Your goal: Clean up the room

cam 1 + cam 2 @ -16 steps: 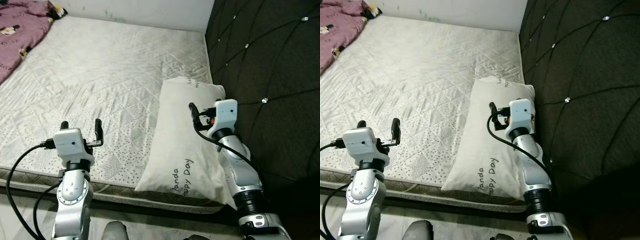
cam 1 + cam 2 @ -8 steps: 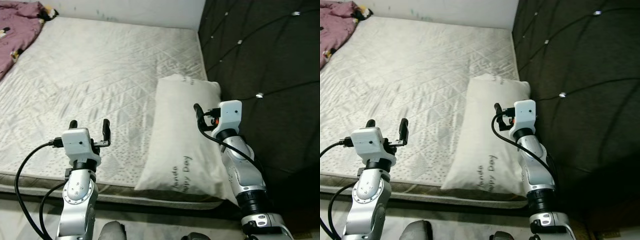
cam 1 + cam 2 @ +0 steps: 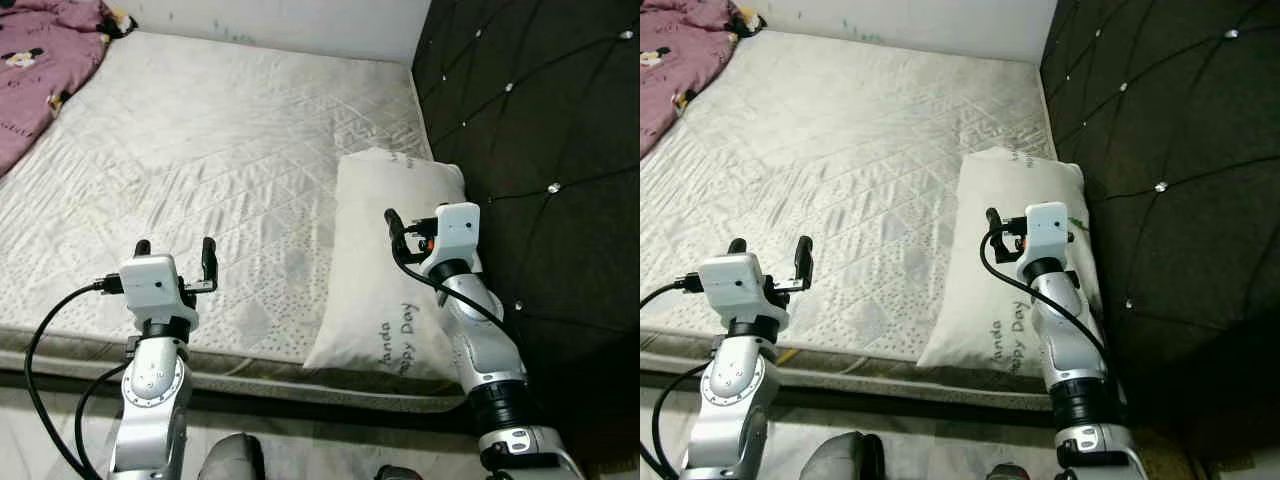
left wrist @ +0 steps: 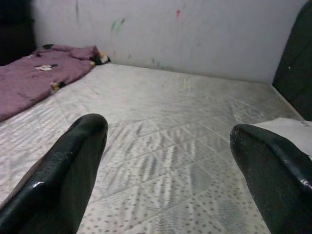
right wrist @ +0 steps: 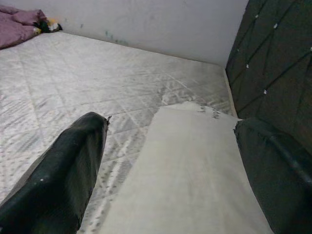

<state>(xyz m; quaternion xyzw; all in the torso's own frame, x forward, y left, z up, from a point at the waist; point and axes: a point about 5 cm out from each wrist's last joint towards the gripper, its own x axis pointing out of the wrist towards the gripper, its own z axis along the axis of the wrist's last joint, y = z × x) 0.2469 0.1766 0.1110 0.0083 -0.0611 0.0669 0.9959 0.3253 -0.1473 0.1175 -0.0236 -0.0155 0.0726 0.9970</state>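
A white pillow [image 3: 380, 280] with grey lettering lies lengthwise on the right side of the bare quilted mattress [image 3: 220, 150], against the black headboard. Its near end reaches the mattress's front edge. My right gripper [image 3: 420, 222] hovers open over the pillow's near half, and the right wrist view has the pillow [image 5: 195, 170] lying between and beyond the fingers [image 5: 63, 170]. My left gripper [image 3: 176, 252] is open over the mattress's front edge, left of the pillow, holding nothing. A purple blanket [image 3: 40, 60] is bunched at the far left corner.
A black tufted headboard [image 3: 540, 120] runs along the right side. A white wall [image 3: 280, 15] closes off the far end of the bed. A strip of floor [image 3: 60, 420] runs below the mattress's front edge.
The whole picture has shifted as the camera moved, so the pillow now sits further right in view. Both grippers stay open, each in about the same place relative to the bed.
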